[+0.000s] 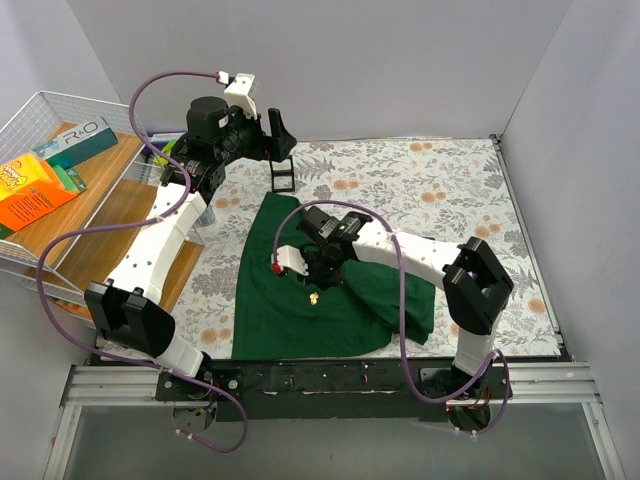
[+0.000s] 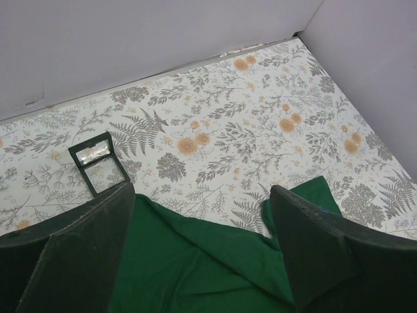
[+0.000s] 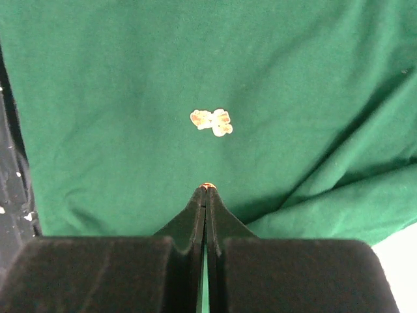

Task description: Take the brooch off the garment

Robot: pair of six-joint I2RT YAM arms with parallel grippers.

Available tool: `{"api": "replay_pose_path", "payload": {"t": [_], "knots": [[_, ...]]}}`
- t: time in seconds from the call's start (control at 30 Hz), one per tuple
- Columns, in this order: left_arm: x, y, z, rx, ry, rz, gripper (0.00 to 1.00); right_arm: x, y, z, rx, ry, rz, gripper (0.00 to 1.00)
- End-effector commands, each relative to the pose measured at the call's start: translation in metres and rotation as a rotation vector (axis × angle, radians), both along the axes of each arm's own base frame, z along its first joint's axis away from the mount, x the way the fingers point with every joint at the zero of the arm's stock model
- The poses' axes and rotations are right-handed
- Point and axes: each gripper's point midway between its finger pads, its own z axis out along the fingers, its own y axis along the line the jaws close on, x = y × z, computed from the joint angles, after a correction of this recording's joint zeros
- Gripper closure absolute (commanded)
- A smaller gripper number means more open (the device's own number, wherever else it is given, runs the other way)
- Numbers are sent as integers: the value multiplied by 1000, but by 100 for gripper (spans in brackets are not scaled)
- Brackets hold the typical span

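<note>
The dark green garment (image 1: 300, 290) lies flat on the flowered table cover, and also shows in the right wrist view (image 3: 130, 78) and the left wrist view (image 2: 195, 267). The brooch (image 3: 212, 122), small, pale gold and white, lies on the cloth; from above it shows just in front of the right gripper (image 1: 315, 297). My right gripper (image 3: 207, 188) hovers low over the garment, jaws pressed together on a tiny copper-coloured piece (image 3: 207, 185) at the tips. My left gripper (image 2: 202, 261) is open and empty, raised at the back left (image 1: 280, 135) above the garment's far edge.
A small open black box (image 1: 283, 178) stands on the cover beyond the garment, seen also in the left wrist view (image 2: 98, 163). A wire basket (image 1: 30, 120) with coloured packets and a wooden board (image 1: 120, 215) sit at the left. White walls enclose the table.
</note>
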Motion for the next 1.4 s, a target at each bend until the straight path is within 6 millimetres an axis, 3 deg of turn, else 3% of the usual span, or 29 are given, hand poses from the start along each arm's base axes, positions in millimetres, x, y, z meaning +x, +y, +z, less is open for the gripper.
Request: {"api": "replay_pose_path", "payload": {"t": [0.0,0.23,0.87,1.37], "knots": [[-5,0,24,-2,-60,-21,16,9,21,2,23,-57,11,99],[-8,-2,18,-6,-44,-34,16,-2,40,-10,17,-23,56,99],[-7,-7,13,-16,-26,-57,16,-8,54,-31,2,32,59,99],[-5,-7,7,-23,-7,-64,16,-4,47,-35,-37,14,40,99]]}}
